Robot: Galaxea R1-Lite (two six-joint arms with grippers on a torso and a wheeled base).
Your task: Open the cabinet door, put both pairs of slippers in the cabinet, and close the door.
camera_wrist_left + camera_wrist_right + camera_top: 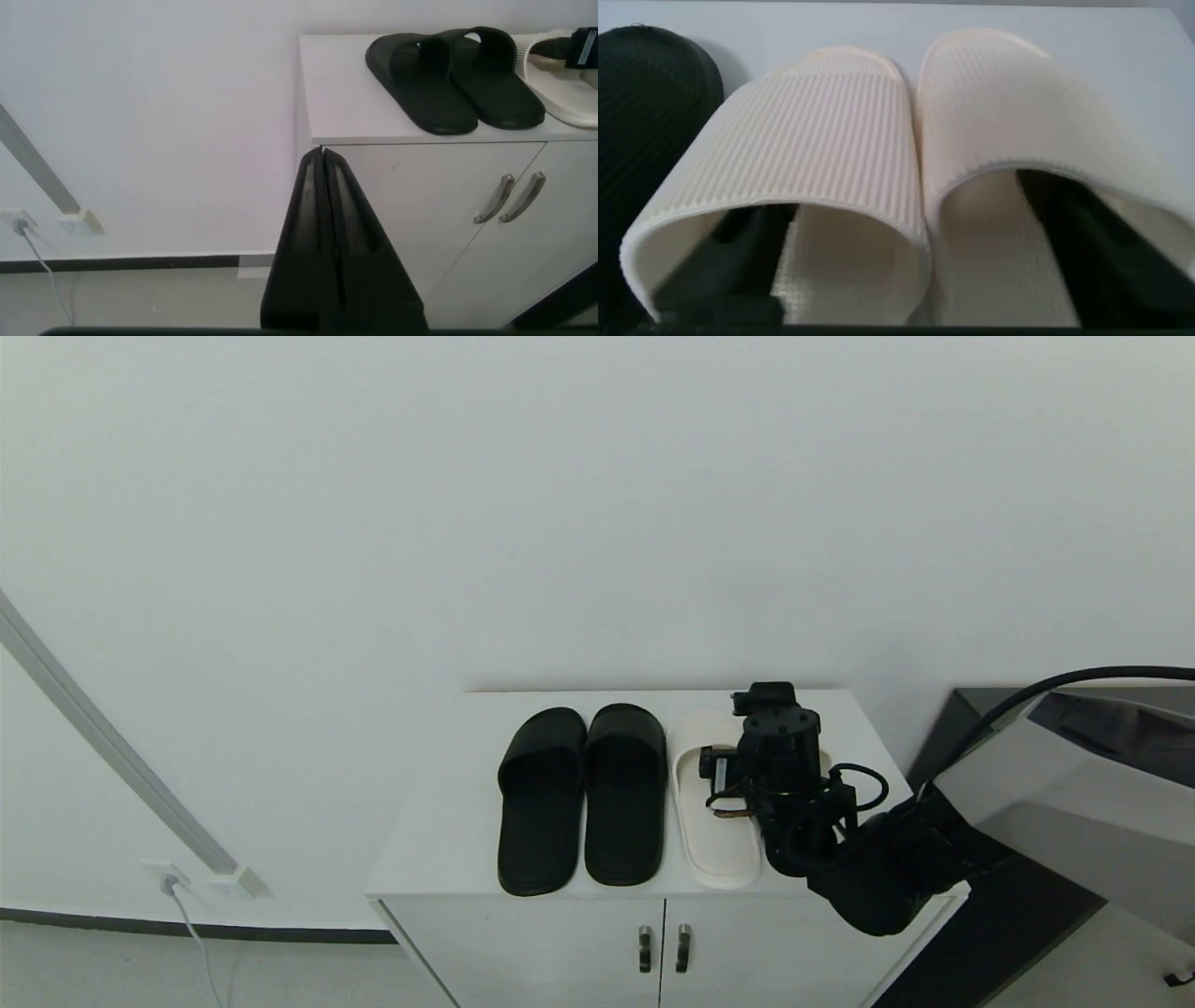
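1. We see the right claw [906, 257] down on the white slippers [714, 845]. The pair lies side by side on the right part of the cabinet [439, 845] top, toes toward the far wall.
2. Its fingers [719, 271] are spread wide. One dark finger sits under the strap of each white slipper, and the pair's two touching inner edges lie between them. We cannot tell whether the fingers press on the straps.
3. The left slipper of the white pair lies flat on the top, its heel near the front edge. The right one is mostly hidden by the arm in the head view.
4. The black slippers [579, 803] lie just left of the white pair. They too are side by side and touching, toes to the far wall and heels near the front edge.
5. The left claw [322, 154] is off the cabinet's near left corner, well apart from both pairs. Its fingers are pressed together with nothing between them.
6. Both doors [560, 957] are closed. Their two handles [645, 947] stand upright, just beside each other at the middle seam.
7. A small pale label [721, 770] on the right wrist is too small for us to read.
8. Low on the wall at the left, a socket [166, 875] has a white cable [196, 933] plugged in. It sits below a slanting grey strip [103, 737].
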